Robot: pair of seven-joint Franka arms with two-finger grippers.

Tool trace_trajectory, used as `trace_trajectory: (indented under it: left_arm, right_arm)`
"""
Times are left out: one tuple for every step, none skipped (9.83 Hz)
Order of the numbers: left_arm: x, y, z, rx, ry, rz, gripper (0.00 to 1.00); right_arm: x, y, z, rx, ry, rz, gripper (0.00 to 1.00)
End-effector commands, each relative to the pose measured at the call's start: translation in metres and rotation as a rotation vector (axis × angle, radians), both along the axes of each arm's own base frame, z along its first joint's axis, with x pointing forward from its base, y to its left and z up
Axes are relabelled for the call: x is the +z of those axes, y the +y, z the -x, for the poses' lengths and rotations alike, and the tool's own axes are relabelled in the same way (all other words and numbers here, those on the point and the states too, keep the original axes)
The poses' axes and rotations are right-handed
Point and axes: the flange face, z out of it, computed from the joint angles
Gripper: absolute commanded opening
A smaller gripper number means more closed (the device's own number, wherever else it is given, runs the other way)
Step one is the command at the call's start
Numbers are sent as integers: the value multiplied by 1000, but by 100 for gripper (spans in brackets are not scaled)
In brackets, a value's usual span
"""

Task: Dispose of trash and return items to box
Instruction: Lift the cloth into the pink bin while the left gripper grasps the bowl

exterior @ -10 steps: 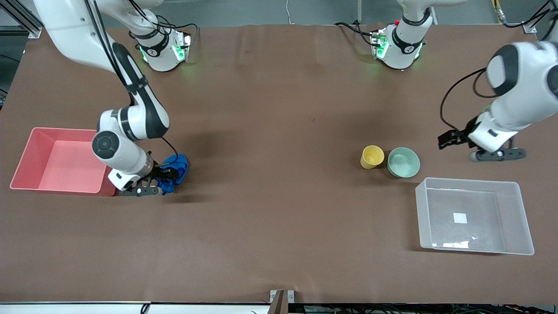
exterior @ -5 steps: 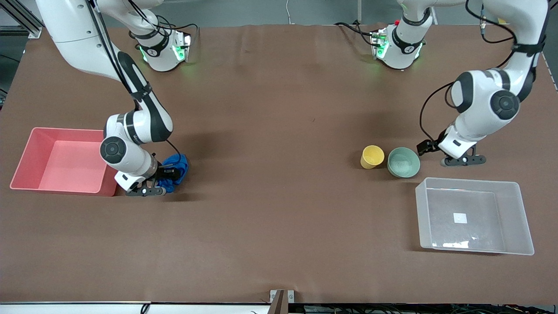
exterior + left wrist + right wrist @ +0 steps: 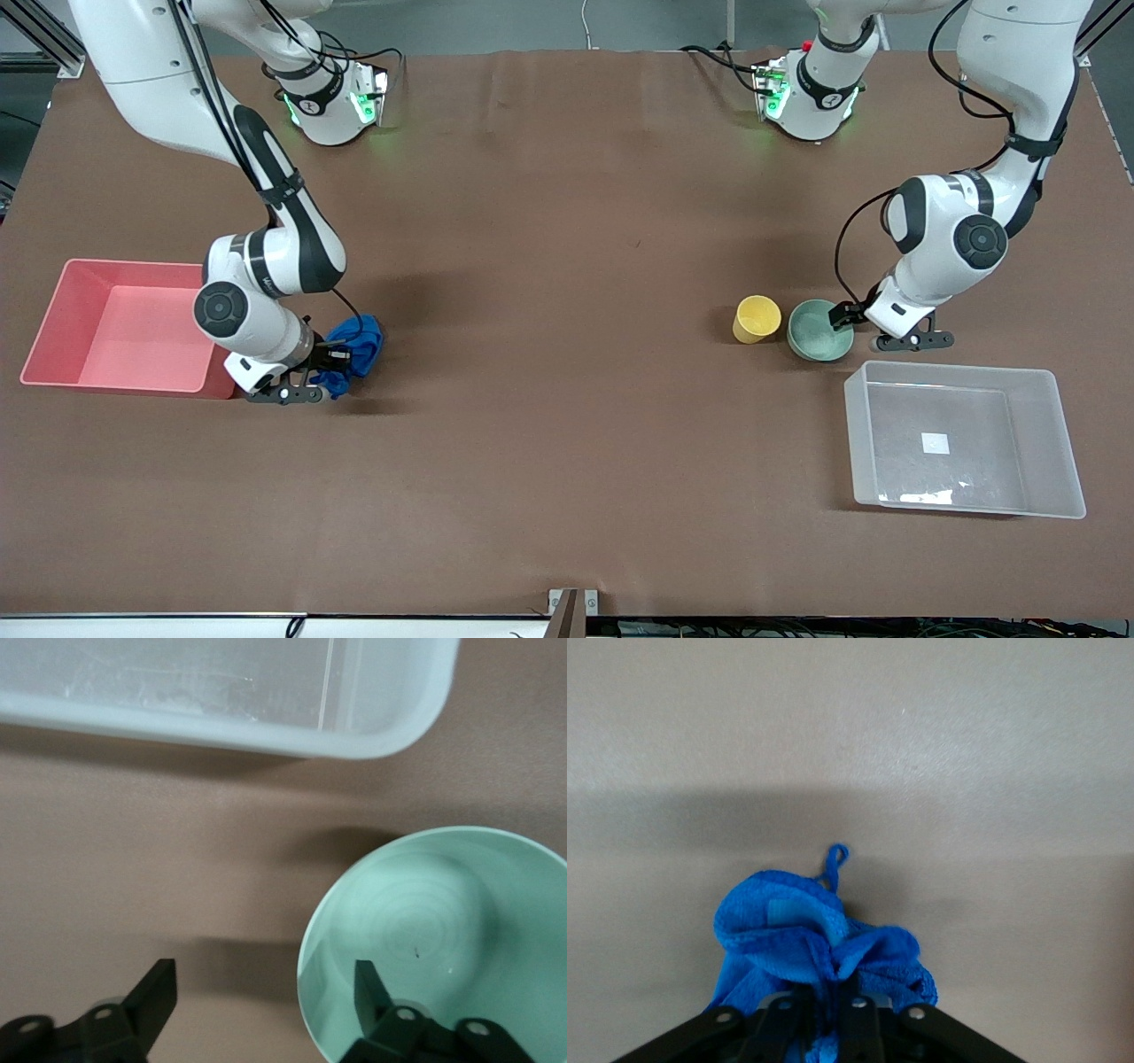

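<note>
Cloth pinched, bowl rim straddled

Your right gripper [image 3: 330, 365] pinches the blue cloth [image 3: 357, 348]; left gripper [image 3: 266, 992], spread across the bowl [image 3: 443, 930] rim, should squeeze squarely before lifting.

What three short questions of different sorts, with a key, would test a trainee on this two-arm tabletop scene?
1. True or false: the right gripper is shut on the blue cloth.
2. Which wall of the green bowl do the left gripper's open fingers straddle: (a) the one nearest the yellow cup, (b) the one nearest the clear bin, (c) neither?
3. Fill in: the blue cloth lies beside the ____ bin.

Key
1. True.
2. (b): one finger is inside the bowl, the other outside.
3. Pink.
</note>
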Motion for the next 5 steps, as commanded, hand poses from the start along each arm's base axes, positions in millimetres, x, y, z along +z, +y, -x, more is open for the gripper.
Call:
trace_trajectory:
  left_arm:
    - [-23,-15,5,27,26,24,22]
    - [-22,-16,5,26,25,25,9]
    - [-19,-16,5,23,20,26,1]
    - [-10,-17,4,22,11,27,0]
    - [5,-16,7,6,11,29,0]
  right_arm:
    - [80,-10,-17,-39,50,1,1]
    - [143,-34,-29,-67,78,2,1]
    - [197,-59,-35,-86,107,0,1]
    - [240,-84,-34,-65,115,-6,1]
    - [273,-130,-27,-36,101,-13,1]
